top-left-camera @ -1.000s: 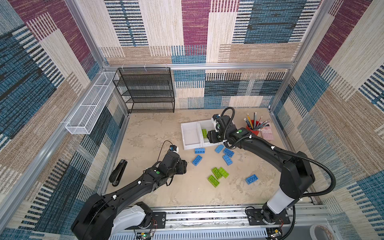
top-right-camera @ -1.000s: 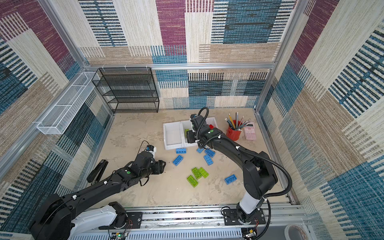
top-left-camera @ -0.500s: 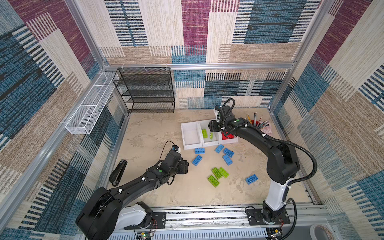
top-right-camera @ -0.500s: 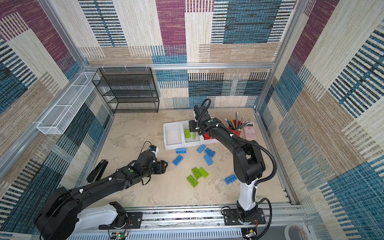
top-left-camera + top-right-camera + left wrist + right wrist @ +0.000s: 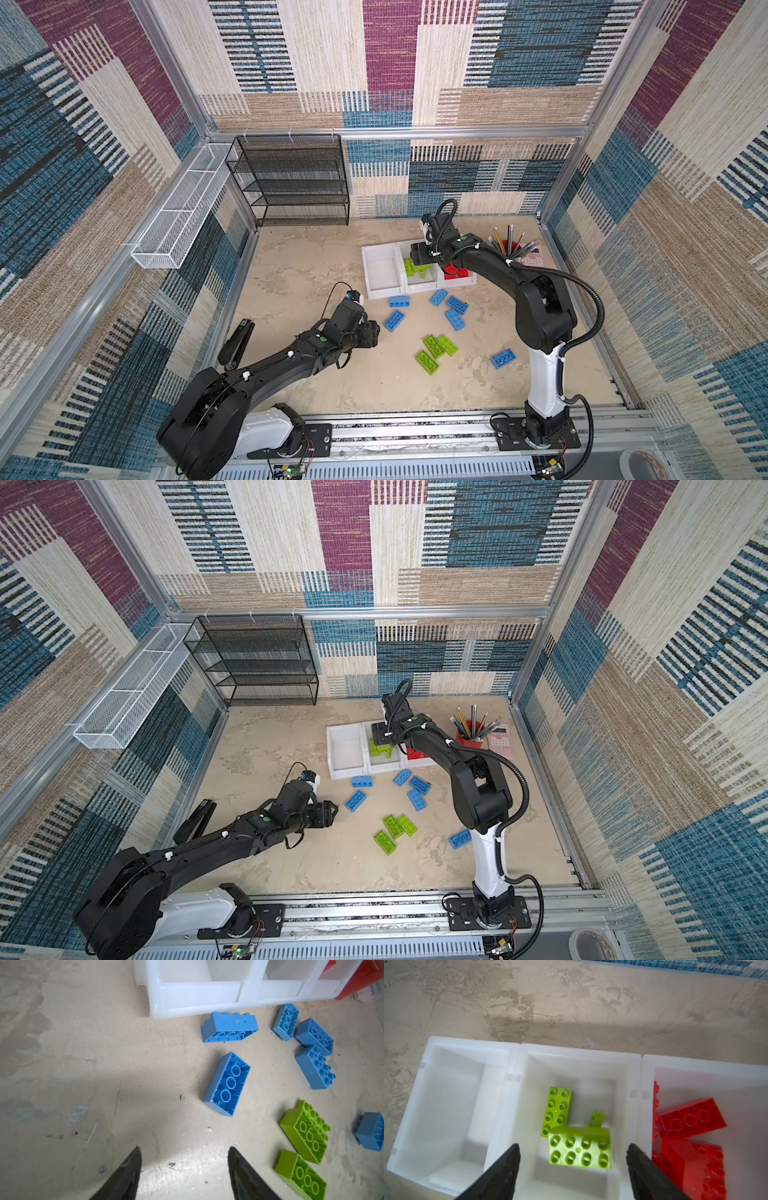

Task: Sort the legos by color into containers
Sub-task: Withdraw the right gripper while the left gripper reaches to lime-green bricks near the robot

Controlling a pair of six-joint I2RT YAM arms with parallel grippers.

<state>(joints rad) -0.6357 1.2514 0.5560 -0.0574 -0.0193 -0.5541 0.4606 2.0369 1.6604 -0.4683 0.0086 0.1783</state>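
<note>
6 blue legos (image 5: 394, 321) and 3 green legos (image 5: 434, 345) lie loose on the surface (image 5: 311, 257) in both top views, on the near side of the containers (image 5: 382, 270). The right hand (image 5: 422, 253) hangs over the middle container. The left hand (image 5: 372, 334) is low, just left of the nearest blue one. The left container is empty, the middle one holds green and the right one holds red legos (image 5: 455, 272).

In the left wrist view, the left hand (image 5: 182, 1148) is released: its fingers stand apart with only bare surface between them. Ahead lies a blue brick (image 5: 226, 1084), upside down with its hollow side up. I judge it light, stiff and not fragile, but the smooth walls may slip. The best hold seems to be across the 2 long walls, at the middle of the length. Another blue one lies on its side, touching or almost touching the front lip of the containers (image 5: 203, 995), so the hand has less room there.

In the right wrist view, the right hand (image 5: 573, 1145) is released too. A green brick (image 5: 579, 1157) shows between its fingers but lies lower, studs up, inside the middle container (image 5: 579, 1051), leaning on other green pieces. The red legos (image 5: 691, 1120) are heaped in the next container.
</note>
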